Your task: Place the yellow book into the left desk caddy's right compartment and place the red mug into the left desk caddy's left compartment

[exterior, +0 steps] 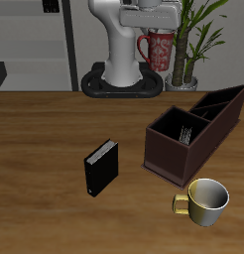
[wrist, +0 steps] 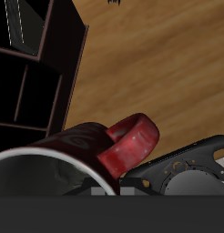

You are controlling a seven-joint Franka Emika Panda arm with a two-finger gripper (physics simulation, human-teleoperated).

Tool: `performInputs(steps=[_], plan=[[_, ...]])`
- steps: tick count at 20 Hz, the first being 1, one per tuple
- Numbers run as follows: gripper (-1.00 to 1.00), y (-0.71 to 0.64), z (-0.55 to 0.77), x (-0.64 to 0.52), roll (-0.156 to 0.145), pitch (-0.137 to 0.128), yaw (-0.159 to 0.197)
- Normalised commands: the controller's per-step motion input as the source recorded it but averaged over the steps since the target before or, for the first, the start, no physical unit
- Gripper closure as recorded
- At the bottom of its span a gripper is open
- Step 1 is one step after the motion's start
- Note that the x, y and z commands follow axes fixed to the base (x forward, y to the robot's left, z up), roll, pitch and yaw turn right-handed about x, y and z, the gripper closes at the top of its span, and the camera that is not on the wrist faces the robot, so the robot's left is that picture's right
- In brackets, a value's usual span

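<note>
Step in hand: the mug half of the task, judging by the lift; the red mug with the mottled pinkish pattern and red loop handle (exterior: 157, 48) hangs high above the far side of the desk, beside the robot's white base.
Hand: the hand (exterior: 154, 28) pinches the red mug at its rim; the wrist view shows the rim and handle (wrist: 130, 144) right under the camera, but the fingertips themselves are hidden.
Caddy: the long dark maroon-brown open-topped desk caddy (exterior: 193, 129) lies on the desk, nearer the front than the mug and well apart from it; its tall sloped end points far, its low wide end near.
Book: something thin and pale seems to lie in the caddy's wide right compartment (exterior: 179, 127); probably the yellow book, though too dark to be sure.
Next move: carry the mug over the narrower left compartment (exterior: 221, 104) at the sloped end, keep it upright, lower it between the walls, then release.
Other things: a black upright book (exterior: 100, 167) and a pale yellow-cream mug (exterior: 205, 201) stand near the front edge.
Writing: none readable anywhere.
</note>
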Motion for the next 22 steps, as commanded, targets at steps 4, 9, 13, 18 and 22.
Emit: performInputs(steps=[4,9,13,18,22], plan=[[1.00,0.39,-0.10,-0.12,0.008,0.026,-0.006],[1.00,0.31,0.12,-0.07,0.035,-0.048,0.016],[1.00,0.27,0.12,0.12,0.016,-0.009,-0.032],[1.00,0.25,-0.04,0.16,-0.021,0.017,-0.003],[1.00,0.16,-0.09,0.15,-0.004,0.076,-0.044]])
